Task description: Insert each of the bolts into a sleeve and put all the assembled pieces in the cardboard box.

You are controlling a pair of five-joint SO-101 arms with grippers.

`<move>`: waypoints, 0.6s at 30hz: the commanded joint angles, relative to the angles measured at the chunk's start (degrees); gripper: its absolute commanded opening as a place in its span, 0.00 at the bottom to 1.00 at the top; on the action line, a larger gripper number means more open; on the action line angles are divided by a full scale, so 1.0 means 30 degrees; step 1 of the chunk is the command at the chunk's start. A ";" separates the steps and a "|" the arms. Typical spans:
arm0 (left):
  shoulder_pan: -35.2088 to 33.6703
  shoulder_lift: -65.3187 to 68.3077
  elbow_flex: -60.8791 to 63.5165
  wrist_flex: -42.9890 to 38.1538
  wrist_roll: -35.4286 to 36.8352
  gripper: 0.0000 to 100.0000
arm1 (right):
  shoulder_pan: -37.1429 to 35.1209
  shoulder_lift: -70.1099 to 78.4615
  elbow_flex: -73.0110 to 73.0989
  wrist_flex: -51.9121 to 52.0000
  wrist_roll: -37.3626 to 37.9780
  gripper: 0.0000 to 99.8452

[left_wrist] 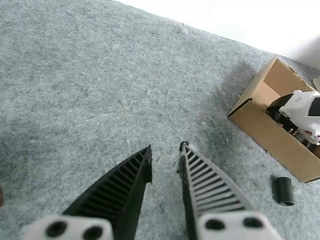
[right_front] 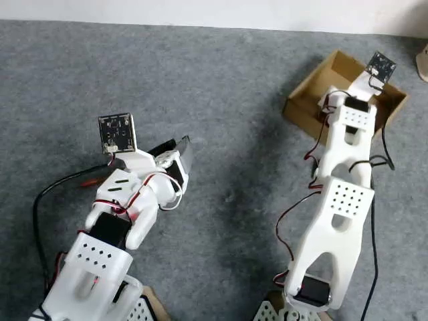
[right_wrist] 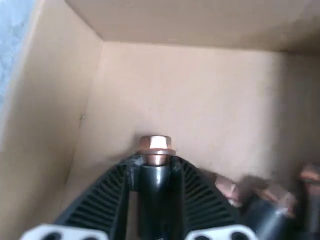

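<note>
Currently in the right fingers: the right gripper (right_wrist: 155, 162) pinches a black sleeve (right_wrist: 152, 192) upright between its two fingers. A copper-coloured bolt (right_wrist: 156, 148) sits in the sleeve, its head standing just above the fingertips.
Place of that piece: inside the cardboard box (right_wrist: 200, 95), near a corner where two walls meet. Whether it touches the box floor cannot be told.
Other pieces: more copper-headed bolts in black sleeves (right_wrist: 255, 197) lie on the box floor just beside the right fingers, too blurred to count.
Left fingers: the left gripper (left_wrist: 165, 152) has its fingers nearly shut, with nothing between them. It hangs over bare surface, well apart from the box.
Loose sleeve: a lone black sleeve (left_wrist: 284, 190) rests on the surface just beside the box's outer wall.
Surface: grey and felt-like (right_front: 227, 87), carrying both arms, with the box toward its far right part.
Room: a pale wall (right_front: 200, 10) runs along the far edge of the surface.
</note>
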State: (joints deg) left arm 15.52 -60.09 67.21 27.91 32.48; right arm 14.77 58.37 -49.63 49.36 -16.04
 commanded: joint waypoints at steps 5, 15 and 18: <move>-0.0161 -0.0132 -0.0132 -0.0410 -0.0029 0.10 | -0.1538 -0.0806 -0.6315 0.6696 -0.0205 0.15; -0.0220 -0.0249 -0.0132 -0.0381 -0.0029 0.10 | -0.2330 -0.0835 -1.4667 1.3143 -0.0029 0.11; -0.0249 -0.0249 -0.0132 -0.0381 -0.0029 0.10 | -0.2681 -0.0835 -1.5751 1.5341 -0.0029 0.11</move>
State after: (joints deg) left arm 15.52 -60.09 67.21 27.91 32.48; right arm 8.26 58.46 -91.82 90.24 -16.04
